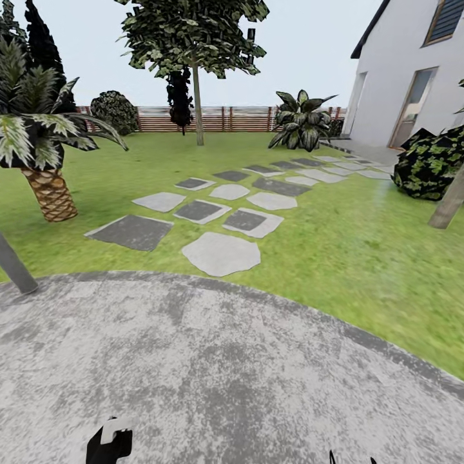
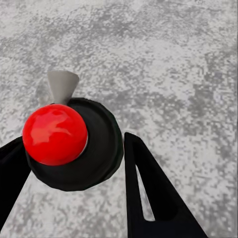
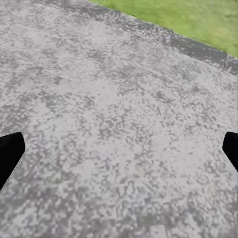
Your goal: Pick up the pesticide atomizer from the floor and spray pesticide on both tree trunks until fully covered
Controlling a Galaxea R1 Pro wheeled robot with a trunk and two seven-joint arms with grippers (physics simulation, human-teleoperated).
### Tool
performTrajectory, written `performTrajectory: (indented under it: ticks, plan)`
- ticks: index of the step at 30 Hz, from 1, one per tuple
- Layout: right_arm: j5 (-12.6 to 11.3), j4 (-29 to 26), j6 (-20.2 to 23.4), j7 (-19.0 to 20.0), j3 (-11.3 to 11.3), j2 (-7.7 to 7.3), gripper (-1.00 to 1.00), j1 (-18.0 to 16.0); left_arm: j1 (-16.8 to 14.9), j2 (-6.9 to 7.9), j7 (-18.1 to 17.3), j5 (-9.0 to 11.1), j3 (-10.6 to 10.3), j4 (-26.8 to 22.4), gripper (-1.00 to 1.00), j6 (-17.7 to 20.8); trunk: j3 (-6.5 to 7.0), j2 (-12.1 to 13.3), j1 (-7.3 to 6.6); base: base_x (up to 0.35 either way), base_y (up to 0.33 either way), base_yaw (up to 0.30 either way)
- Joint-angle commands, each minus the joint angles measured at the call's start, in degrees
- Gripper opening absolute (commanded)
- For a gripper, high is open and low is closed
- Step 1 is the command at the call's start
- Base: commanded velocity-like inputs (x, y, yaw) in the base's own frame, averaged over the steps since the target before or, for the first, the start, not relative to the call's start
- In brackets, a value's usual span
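Grey speckled concrete paving (image 1: 212,374) carries the robot; green lawn (image 1: 361,245) starts at its curved edge, and a path of grey and dark stepping stones (image 1: 219,212) runs toward 1 o'clock.

Step in hand: judged as transit with the tool already picked up. In the left wrist view, the red-knobbed, black-bodied pesticide atomizer with a pale grey nozzle (image 2: 69,141) sits between the black fingers of the left gripper (image 2: 74,163), which appear clamped on its body. The right gripper (image 3: 119,153) has its fingertips far apart, with nothing but paving between them.

Target location: a pale, leaning bare trunk (image 1: 448,203) stands at 3 o'clock at the frame edge. A thin-trunked leafy tree (image 1: 196,96) stands at 12 o'clock before the brown slatted wooden fence (image 1: 219,119). A scaly-trunked palm (image 1: 48,187) at 10 o'clock is not a target.

Next move: likely drive toward the 3 o'clock trunk, then raise the nozzle to face the bark.

View differences: the head view gives the garden layout but only a small black-and-pale part at 7 o'clock; the left wrist view alone confirms the grip
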Motion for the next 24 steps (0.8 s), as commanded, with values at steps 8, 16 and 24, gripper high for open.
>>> performTrajectory:
  ticks: [8,16,24]
  plan:
    - [0.07,0.03,-0.13,-0.11,0.0,0.0,1.0,-0.03,-0.03,0.0,0.07,0.13,0.0,0.04,-1.0,-0.2,-0.05,-0.02,0.02,0.339,0.0,0.0]
    - [0.07,0.03,-0.16,-0.11,0.0,0.0,1.0,-0.03,-0.03,0.0,0.07,0.13,0.0,0.01,-1.0,-0.21,-0.05,-0.02,0.02,0.339,0.0,0.0]
    - [0.05,0.03,-0.13,-0.11,0.0,0.0,1.0,-0.03,-0.02,0.01,0.07,0.13,0.0,0.01,-1.0,-0.22,-0.05,-0.02,0.02,0.339,0.0,0.0]
